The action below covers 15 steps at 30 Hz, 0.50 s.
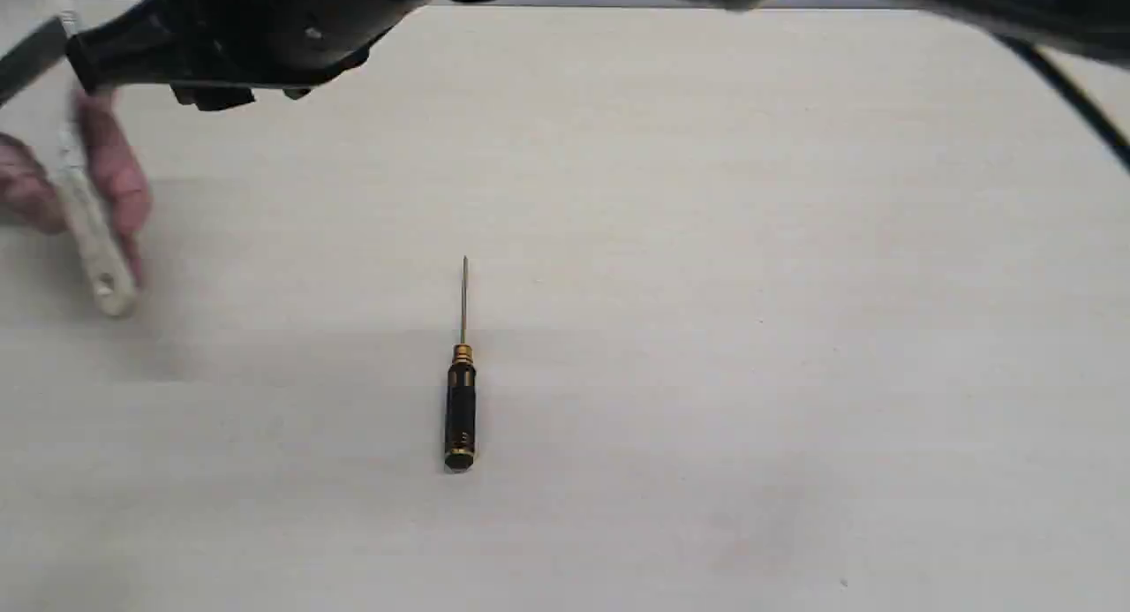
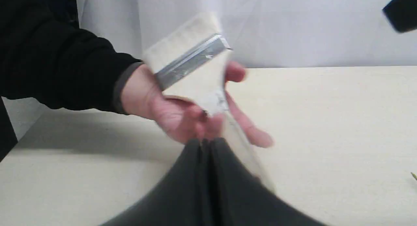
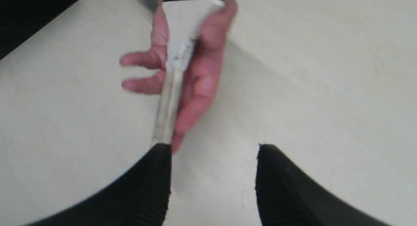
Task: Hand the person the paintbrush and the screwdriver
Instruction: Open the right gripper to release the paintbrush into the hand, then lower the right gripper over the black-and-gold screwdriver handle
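The person's hand at the far left edge grips the paintbrush, handle end pointing down at the table. In the left wrist view the hand holds the brush bristles up, just beyond my left gripper, whose fingers are pressed together with nothing between them. My right gripper stands open and empty; the brush handle in the hand ends right at one fingertip. The black-and-gold screwdriver lies alone mid-table, shaft pointing away.
A black gripper body hangs over the upper left beside the hand; it is my right one. A blurred arm and cable cross the top right. The pale wooden table is bare around the screwdriver. A black sleeve covers the person's forearm.
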Tool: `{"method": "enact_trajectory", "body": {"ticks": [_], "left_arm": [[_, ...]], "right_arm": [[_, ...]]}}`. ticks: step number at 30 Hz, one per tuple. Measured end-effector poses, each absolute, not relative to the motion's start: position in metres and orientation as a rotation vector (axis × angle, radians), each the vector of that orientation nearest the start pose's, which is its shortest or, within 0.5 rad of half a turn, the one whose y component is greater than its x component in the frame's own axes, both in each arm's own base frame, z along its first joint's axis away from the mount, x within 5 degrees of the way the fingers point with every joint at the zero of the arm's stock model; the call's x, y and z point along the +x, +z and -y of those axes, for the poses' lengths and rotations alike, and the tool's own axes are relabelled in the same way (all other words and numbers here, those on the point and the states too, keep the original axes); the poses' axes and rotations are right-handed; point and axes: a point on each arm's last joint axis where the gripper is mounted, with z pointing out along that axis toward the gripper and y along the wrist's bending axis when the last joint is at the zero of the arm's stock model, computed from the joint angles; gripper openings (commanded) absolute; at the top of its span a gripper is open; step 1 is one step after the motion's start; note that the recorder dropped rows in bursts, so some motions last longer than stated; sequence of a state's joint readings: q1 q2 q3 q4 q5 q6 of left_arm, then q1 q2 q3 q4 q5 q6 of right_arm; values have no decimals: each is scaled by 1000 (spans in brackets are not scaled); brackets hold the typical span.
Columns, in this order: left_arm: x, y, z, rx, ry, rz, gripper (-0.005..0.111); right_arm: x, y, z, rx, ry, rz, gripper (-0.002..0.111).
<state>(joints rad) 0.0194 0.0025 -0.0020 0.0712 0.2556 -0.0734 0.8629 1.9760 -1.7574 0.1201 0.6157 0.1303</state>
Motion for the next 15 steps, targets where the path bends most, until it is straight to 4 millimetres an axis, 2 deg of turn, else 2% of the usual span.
{"method": "enact_trajectory", "body": {"ticks": [4,8,11,15], "left_arm": [[55,191,-3,-34,27,-1739,0],[55,191,-3,-34,27,-1739,0],[55,191,-3,-34,27,-1739,0],[55,191,-3,-34,27,-1739,0]], "right_arm": [[284,323,-343,-770,626,-2298,44],[270,342,-328,-780,614,-2355,44],[263,348,-319,-751,589,-2428,44],[260,344,-308,-713,474,-2543,44]]}}
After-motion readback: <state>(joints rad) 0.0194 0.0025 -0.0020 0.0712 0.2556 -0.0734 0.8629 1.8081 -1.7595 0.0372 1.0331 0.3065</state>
